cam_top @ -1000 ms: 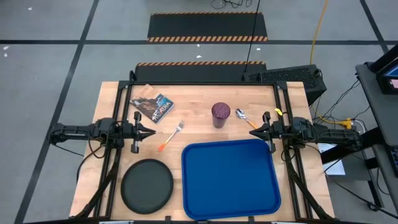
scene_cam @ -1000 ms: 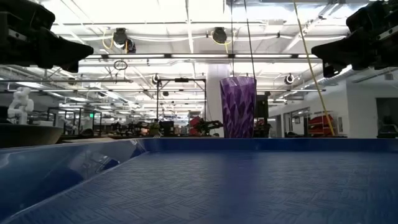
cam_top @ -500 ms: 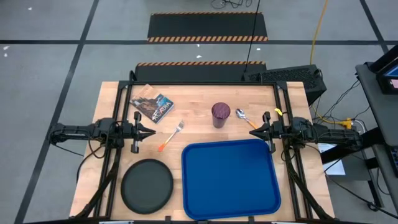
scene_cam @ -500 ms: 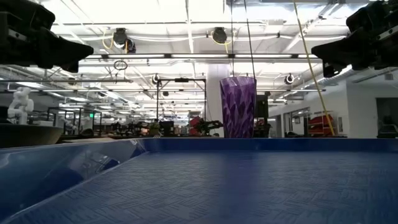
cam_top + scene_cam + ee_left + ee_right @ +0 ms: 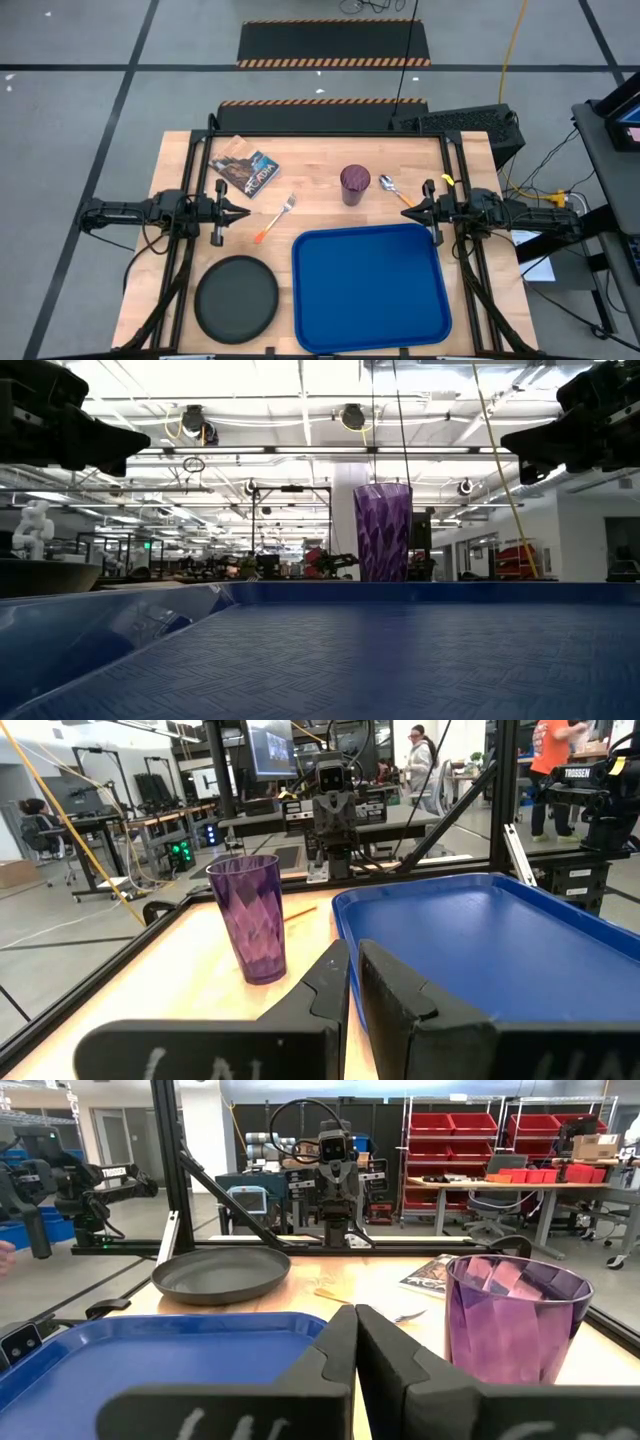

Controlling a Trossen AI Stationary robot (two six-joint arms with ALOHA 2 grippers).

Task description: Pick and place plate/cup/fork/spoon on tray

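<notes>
The blue tray [image 5: 368,286] lies at the table's near middle. The black plate [image 5: 236,296] lies on the table left of the tray. The purple cup [image 5: 354,184] stands upright beyond the tray. The spoon [image 5: 392,189] lies right of the cup; the fork [image 5: 274,220] lies left of the cup. My left gripper [image 5: 245,212] hovers shut at the table's left, above the table, near the fork's handle. My right gripper [image 5: 408,212] hovers shut at the table's right, near the spoon's handle. Both are empty.
A booklet [image 5: 245,167] lies at the table's far left. The table's black frame posts stand at both sides. In the wrist views the room behind shows people and other equipment.
</notes>
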